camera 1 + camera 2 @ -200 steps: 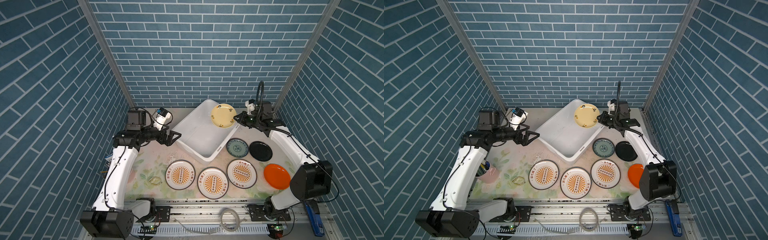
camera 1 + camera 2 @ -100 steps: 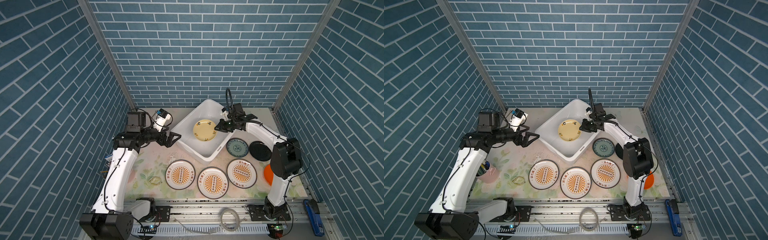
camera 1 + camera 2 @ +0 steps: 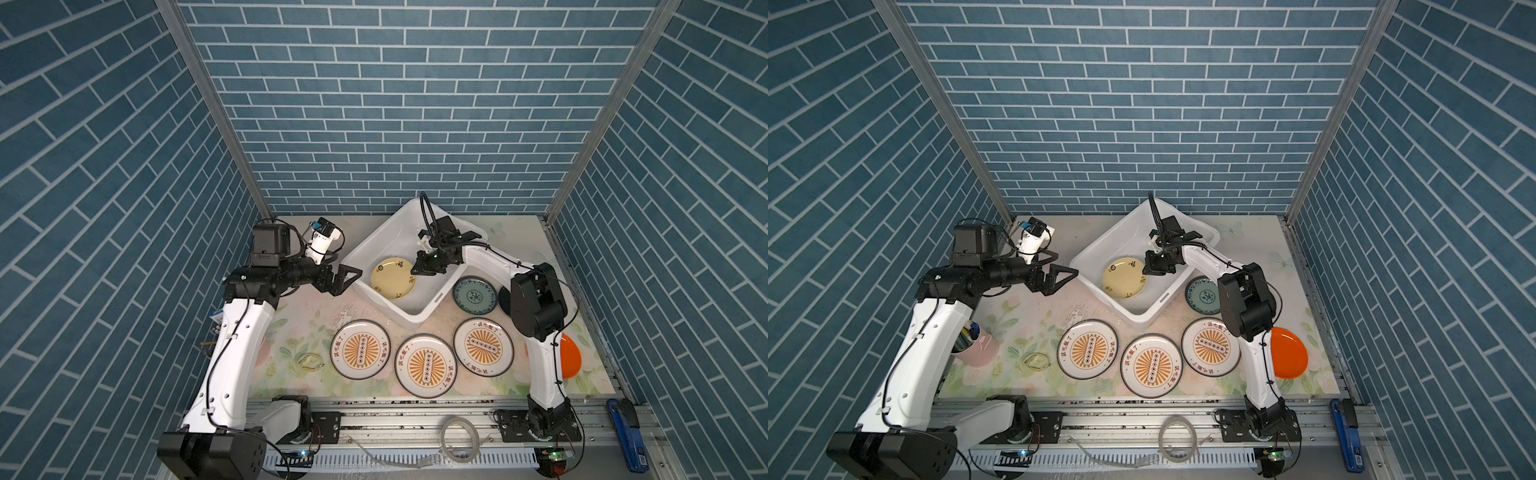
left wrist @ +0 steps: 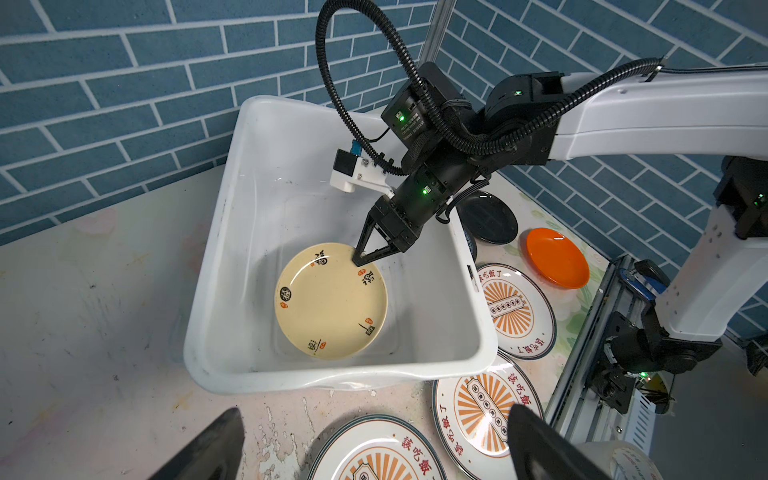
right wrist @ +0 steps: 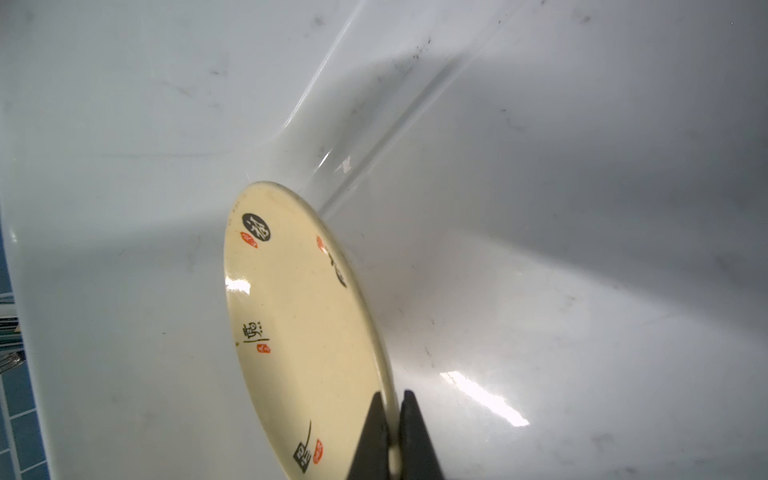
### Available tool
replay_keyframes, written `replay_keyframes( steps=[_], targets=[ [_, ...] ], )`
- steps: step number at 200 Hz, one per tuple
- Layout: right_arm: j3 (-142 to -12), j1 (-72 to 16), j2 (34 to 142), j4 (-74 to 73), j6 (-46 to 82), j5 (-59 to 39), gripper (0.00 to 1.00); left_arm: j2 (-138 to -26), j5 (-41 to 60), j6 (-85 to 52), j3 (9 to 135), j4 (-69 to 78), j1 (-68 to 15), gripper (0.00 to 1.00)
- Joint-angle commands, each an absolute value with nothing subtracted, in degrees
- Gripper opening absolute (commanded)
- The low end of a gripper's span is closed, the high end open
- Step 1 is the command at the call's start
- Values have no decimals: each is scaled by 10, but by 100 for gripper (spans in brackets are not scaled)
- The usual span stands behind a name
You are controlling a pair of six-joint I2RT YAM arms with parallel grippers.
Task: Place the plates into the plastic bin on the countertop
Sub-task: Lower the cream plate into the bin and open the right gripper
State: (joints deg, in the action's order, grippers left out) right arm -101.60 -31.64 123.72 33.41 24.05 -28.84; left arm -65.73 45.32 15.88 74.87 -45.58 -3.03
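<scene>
Inside the plastic bin [image 3: 419, 316] we see the pale yellow plate [image 3: 392, 278], its rim pinched by the right gripper [image 4: 358, 260]; only the right wrist view shows the fingers [image 5: 374, 432] clamped either side of the edge. The left gripper [image 3: 1061, 277], spread wide and empty, hovers left of the bin. Six plates lie on the countertop [image 3: 1017, 332], the black plate [image 4: 486, 218] clear only from the left wrist.

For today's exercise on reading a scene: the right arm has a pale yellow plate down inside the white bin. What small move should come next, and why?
Probably open the right gripper. Its jaws are shut on the rim of the pale yellow plate, which already sits low inside the plastic bin, apparently near its floor. Releasing would leave it there; six plates still lie on the countertop.
</scene>
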Motion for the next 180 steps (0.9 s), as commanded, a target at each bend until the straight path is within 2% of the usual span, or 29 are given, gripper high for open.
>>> replay_keyframes(
  steps=[1, 180],
  targets=[
    [-1053, -321, 1265, 351, 224, -306, 0, -651, 463, 160, 741, -451, -33, 100],
    [-1145, -323, 1370, 409, 210, -309, 0, -648, 471, 157, 731, -442, -33, 100]
  ],
)
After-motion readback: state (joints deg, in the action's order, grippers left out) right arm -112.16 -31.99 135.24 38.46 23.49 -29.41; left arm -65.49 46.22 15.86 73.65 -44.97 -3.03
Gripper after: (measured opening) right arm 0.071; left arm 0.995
